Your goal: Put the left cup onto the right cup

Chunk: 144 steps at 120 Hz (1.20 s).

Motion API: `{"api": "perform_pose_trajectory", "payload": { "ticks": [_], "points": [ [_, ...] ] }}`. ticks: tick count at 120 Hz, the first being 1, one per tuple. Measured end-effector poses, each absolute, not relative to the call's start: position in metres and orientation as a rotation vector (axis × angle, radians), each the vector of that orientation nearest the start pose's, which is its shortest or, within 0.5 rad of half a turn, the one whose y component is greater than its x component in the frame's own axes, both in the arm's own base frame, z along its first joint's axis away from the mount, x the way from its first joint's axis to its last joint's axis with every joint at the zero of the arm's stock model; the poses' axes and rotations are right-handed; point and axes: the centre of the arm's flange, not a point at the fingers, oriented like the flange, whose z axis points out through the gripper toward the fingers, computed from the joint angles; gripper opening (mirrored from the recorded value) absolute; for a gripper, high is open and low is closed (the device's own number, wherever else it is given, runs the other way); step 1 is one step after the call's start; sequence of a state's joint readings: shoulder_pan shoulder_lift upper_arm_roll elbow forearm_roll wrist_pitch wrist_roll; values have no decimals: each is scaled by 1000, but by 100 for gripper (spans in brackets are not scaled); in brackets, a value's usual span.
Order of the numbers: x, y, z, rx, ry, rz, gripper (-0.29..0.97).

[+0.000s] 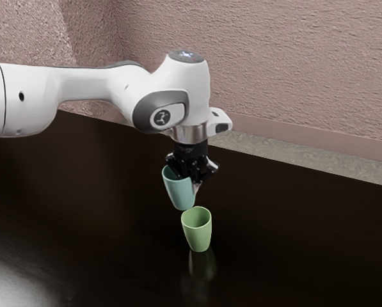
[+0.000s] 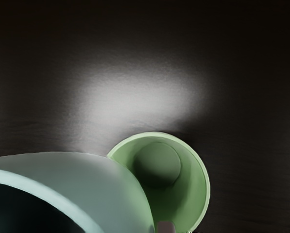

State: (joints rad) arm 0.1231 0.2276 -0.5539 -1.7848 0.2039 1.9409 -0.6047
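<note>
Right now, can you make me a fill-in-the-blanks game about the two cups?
The gripper holds the teal cup ____ the green cup.
The teal cup is ____, not upright.
Inside, the green cup is ____.
Missing words: above, tilted, empty.

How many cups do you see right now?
2. The teal cup hangs tilted in the gripper, off the table; the green cup stands upright on the table just below it.

teal cup (image 1: pixel 176 190) tilted above upright green cup (image 1: pixel 196 228)
</note>
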Motion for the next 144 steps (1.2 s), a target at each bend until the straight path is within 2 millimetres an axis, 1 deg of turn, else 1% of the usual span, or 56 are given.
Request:
{"api": "perform_pose_trajectory", "payload": {
  "ticks": [61, 106, 121, 144],
  "points": [
    [568, -233, 428, -3045, -271, 9, -10],
    [569, -249, 430, -3047, -299, 1, -9],
    [569, -251, 430, -3042, -319, 5, -9],
    [569, -253, 423, -3039, -342, 22, -9]
  ]
}}
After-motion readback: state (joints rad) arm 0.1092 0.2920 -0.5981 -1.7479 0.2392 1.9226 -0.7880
